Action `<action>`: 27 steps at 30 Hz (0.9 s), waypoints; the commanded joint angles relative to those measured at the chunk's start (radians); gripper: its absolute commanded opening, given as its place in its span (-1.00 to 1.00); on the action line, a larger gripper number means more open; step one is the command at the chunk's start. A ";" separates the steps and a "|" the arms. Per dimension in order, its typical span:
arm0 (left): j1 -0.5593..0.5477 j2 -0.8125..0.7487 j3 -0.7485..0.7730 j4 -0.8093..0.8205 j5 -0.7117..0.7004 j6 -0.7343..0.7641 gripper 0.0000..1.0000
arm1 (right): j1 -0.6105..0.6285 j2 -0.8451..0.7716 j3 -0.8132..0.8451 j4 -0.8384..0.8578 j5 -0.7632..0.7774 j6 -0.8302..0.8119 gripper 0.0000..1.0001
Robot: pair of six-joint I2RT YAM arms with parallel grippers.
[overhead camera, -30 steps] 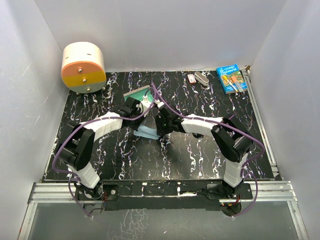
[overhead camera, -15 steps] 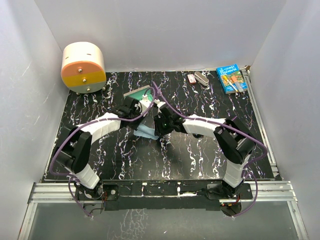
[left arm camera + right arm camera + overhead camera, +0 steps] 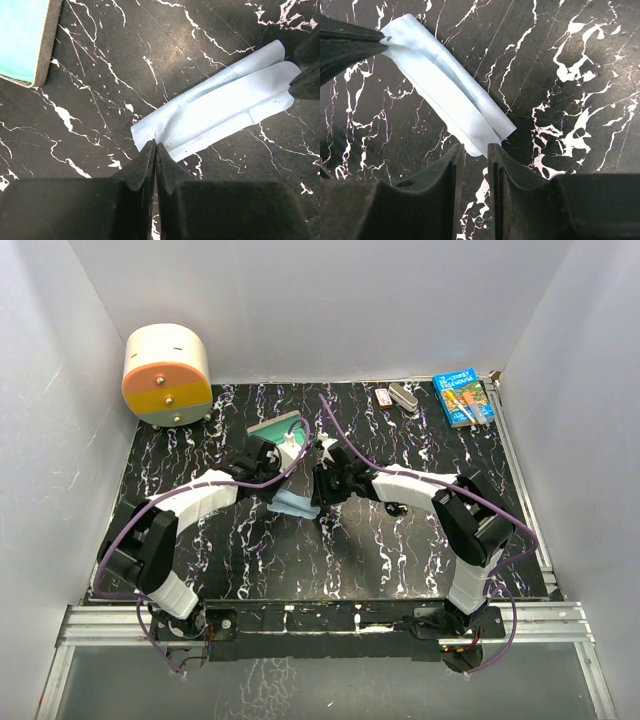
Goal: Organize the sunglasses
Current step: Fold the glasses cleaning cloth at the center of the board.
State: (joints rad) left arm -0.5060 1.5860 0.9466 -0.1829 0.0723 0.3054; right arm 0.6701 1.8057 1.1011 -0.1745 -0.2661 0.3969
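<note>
The black, white-veined table (image 3: pixel 400 560) carries a folded light-blue cloth (image 3: pixel 295 505) near its centre, with an open teal-lined case (image 3: pixel 275 427) beyond it. A round cream drum (image 3: pixel 167 375) stands at the far-left corner. A book (image 3: pixel 463 398) lies at the far-right corner.

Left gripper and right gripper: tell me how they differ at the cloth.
The left gripper has its jaws pressed together on one corner of the light-blue cloth; the right gripper shows a narrow gap between its jaws. The left gripper is at the cloth's end nearer the case; the right gripper is at the opposite end, whose edge just reaches its gap. Both point down at the same folded cloth.
</note>
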 commanded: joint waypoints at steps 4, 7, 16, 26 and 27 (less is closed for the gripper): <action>-0.002 -0.080 -0.014 0.007 0.029 0.024 -1.00 | -0.052 0.012 0.042 0.076 -0.076 0.030 -0.39; -0.001 -0.078 -0.023 0.014 0.035 0.034 -1.00 | -0.056 0.028 0.061 0.076 -0.106 0.023 -0.40; -0.002 -0.061 -0.031 0.021 0.047 0.041 -1.00 | -0.055 0.055 0.086 0.073 -0.162 0.026 -0.82; -0.001 -0.048 -0.026 0.022 0.052 0.035 -1.00 | -0.055 0.050 0.094 0.049 -0.136 0.027 -0.85; -0.002 -0.049 -0.025 0.021 0.052 0.035 -1.00 | -0.056 0.061 0.098 0.045 -0.135 0.029 -0.85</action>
State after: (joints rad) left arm -0.5060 1.5520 0.9195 -0.1642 0.0959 0.3347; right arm 0.6147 1.8599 1.1397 -0.1680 -0.4026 0.4263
